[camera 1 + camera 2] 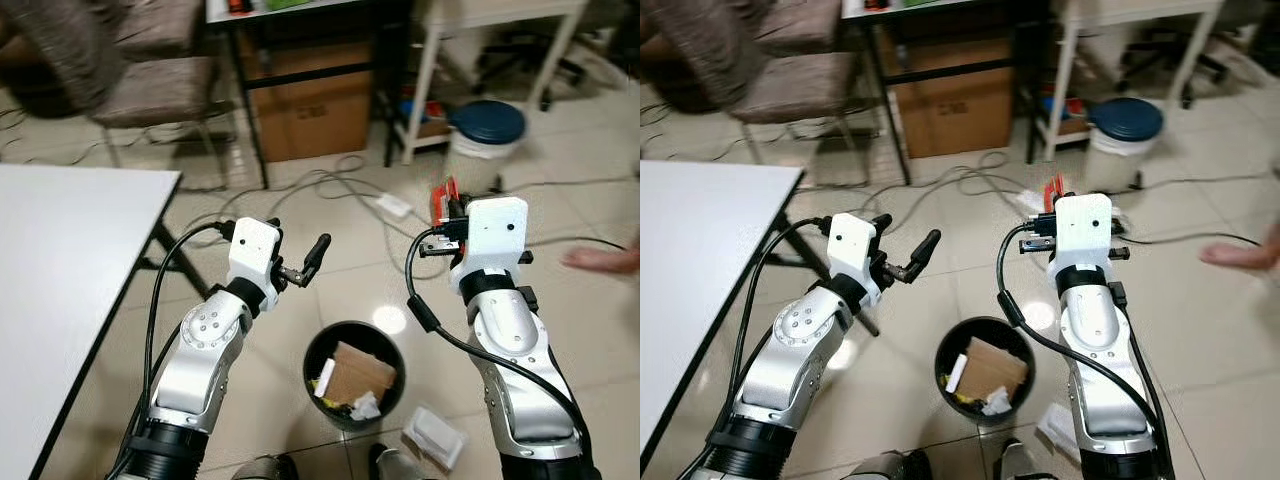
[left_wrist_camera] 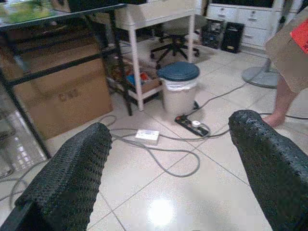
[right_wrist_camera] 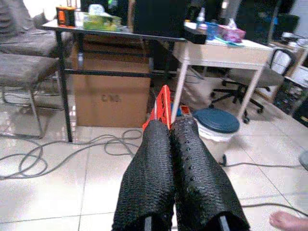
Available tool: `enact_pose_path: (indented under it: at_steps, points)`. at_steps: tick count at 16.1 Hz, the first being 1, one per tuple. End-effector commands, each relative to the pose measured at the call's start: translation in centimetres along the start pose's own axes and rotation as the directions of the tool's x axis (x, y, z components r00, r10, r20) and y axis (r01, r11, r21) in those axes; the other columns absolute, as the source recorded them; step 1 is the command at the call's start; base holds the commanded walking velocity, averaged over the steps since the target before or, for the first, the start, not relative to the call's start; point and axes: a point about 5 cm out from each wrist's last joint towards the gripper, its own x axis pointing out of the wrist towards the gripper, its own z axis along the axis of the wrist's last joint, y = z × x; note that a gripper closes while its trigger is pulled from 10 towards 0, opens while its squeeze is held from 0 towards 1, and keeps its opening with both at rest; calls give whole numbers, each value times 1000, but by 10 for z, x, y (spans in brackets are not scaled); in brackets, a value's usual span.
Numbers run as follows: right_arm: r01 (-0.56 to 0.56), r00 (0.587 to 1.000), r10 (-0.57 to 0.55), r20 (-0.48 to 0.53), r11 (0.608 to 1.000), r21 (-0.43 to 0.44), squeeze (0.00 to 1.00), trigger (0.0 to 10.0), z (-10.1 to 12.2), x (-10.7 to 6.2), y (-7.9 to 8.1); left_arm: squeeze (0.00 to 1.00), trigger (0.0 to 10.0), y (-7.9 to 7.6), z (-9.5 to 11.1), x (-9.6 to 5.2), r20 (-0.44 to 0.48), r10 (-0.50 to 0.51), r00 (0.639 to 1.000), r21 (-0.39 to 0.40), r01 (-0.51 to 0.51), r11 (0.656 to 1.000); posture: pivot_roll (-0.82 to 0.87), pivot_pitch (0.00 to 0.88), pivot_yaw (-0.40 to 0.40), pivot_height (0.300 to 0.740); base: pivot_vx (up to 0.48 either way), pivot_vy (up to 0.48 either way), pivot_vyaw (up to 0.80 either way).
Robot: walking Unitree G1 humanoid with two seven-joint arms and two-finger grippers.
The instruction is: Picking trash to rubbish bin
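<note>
1. The right gripper (image 3: pixel 168 130) is closed tight on a thin piece of brown cardboard with red print (image 3: pixel 162 108), which sticks up between the fingertips — raised beyond the bin (image 1: pixel 354 375) and to its right.
2. The left gripper (image 1: pixel 300 268) is spread wide with nothing in it, up and to the left of the bin.
3. The bin stands on the floor tiles between the two arms, already holding cardboard (image 1: pixel 356 372) and crumpled paper.
4. The cardboard piece looks light, thin and floppy — likely slippery; a pinch at its edge seems enough, though it may cling to the pads when released.
5. A white packet (image 1: pixel 436 432) lies on the floor just right of the bin; a person's foot (image 1: pixel 603 259) is farther right.
</note>
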Motion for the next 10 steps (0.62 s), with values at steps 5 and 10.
enact_pose_path:
  at_steps: [5,10]
  points:
    - [-2,1000,2,-26,1000,-1,0,10000,-8,-3,1,0,10000,26,-17,-13,-38,148,988,35,-147,989,-117,156,88,740,0,0,-305]
    - [-8,1000,8,-12,1000,17,0,10000,-9,5,9,0,10000,41,-16,-22,-47,171,984,79,-167,983,-59,137,103,740,0,0,0]
